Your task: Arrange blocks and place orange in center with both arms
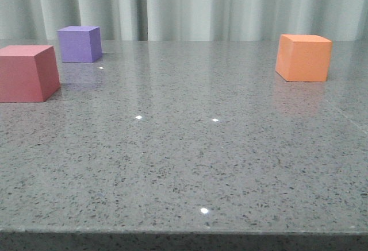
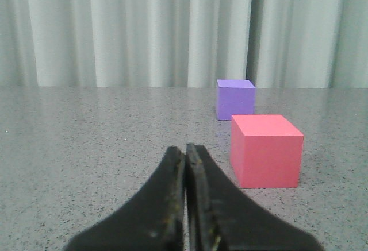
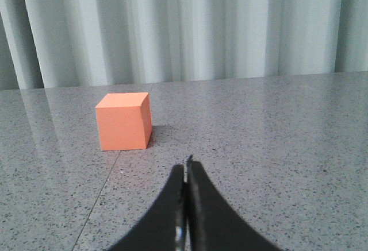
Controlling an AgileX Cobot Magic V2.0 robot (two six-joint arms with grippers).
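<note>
Three cubes stand on the grey speckled table [image 1: 184, 165]. The orange cube [image 1: 303, 57] is at the far right. A purple cube [image 1: 79, 43] is at the far left, and a pinkish-red cube [image 1: 26, 73] stands nearer, at the left edge of the front view. Neither arm shows in the front view. My left gripper [image 2: 185, 150] is shut and holds nothing, low over the table; the pinkish-red cube [image 2: 266, 150] and purple cube [image 2: 235, 99] lie ahead of it, off to one side. My right gripper [image 3: 186, 166] is shut and holds nothing, with the orange cube [image 3: 123, 121] ahead, apart from it.
A pale pleated curtain [image 1: 184, 4] hangs behind the table's far edge. The table's front edge [image 1: 184, 231] runs across the bottom of the front view. A thin seam [image 3: 98, 196] in the tabletop runs from the orange cube toward the right gripper.
</note>
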